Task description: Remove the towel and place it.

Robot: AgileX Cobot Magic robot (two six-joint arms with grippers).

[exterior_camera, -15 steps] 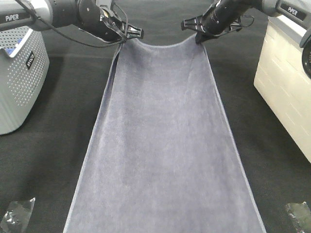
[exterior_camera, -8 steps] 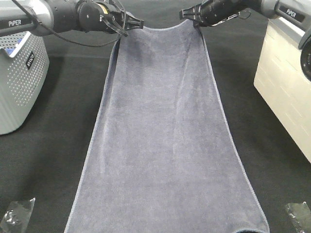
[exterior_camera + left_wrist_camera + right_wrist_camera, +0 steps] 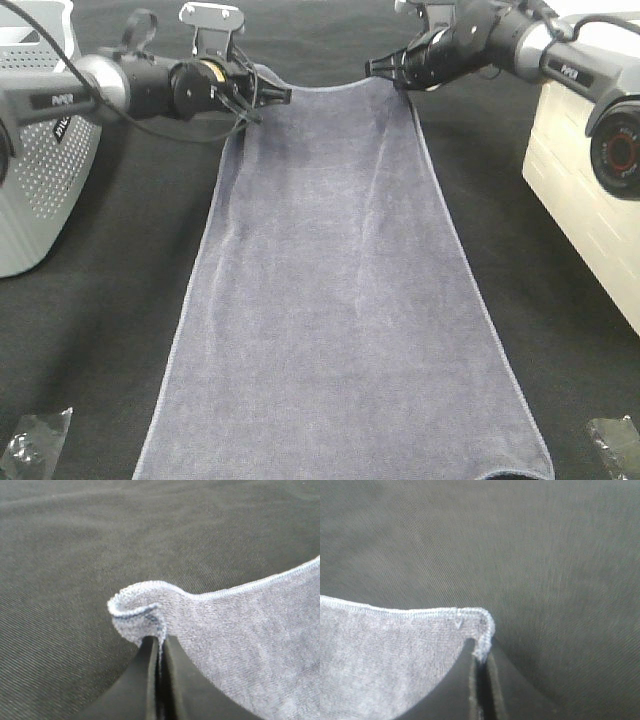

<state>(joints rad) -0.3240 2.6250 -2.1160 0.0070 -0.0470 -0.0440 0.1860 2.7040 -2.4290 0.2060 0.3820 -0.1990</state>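
Holding towel point(image 3: 340, 300) far corners, left end effector point(image 3: 268, 97) and right end effector point(image 3: 392, 72) both clamped on hem. Looks mid-placement on tabletop point(image 3: 120, 300); next I lower evenly and let go.

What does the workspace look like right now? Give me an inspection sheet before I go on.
Surface: black cloth-covered table.
Job's things: towel spread lengthwise down the middle, its far corners lifted.
Clutter: crumpled clear wrapper at the near left corner, another wrapper at the near right.
Grippers: left tool shut on the towel's far left corner; right tool shut on the far right corner.
Cables: black cable looping along the left arm.
Surroundings: grey perforated basket at left, white box at right.
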